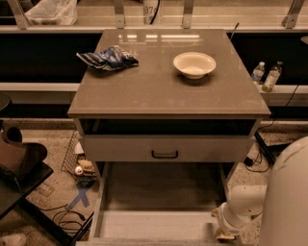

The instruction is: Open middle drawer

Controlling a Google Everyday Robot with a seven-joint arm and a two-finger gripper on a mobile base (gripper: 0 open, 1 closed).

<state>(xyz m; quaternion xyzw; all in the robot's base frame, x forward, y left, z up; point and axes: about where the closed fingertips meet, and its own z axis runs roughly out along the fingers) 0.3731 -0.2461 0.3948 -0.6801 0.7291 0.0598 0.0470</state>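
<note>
**Middle drawer and surroundings.** The middle drawer [159, 222], a wide shallow tray with a pale grey-beige floor, stands pulled out toward the bottom edge of the frame, in the lower centre. I see into it from above. Its rear half lies in shadow, and its front is only an edge at the frame's bottom.

Directly above its rear sits the closed upper drawer front [120, 149], flat and pale grey-beige, with a small black bar handle [164, 154] at centre. Above that front, a dark open slot runs under the glossy brown counter [163, 98].

On the counter, a shallow white bowl [194, 64] rests right of centre. A crumpled blue-and-white foil bag [108, 58] lies well apart from it at the left edge.

The white robot arm [240, 211] enters from the lower right. The claw [224, 233] is at the arm's end, just beside the right front corner of the pulled-out drawer. It is nearly fully open.

At the right of the frame, two clear plastic bottles [265, 76] stand on a ledge. In the upper left lies a white plastic bag [50, 11]. A wire basket [76, 156] sits on the speckled floor left of the cabinet.
</note>
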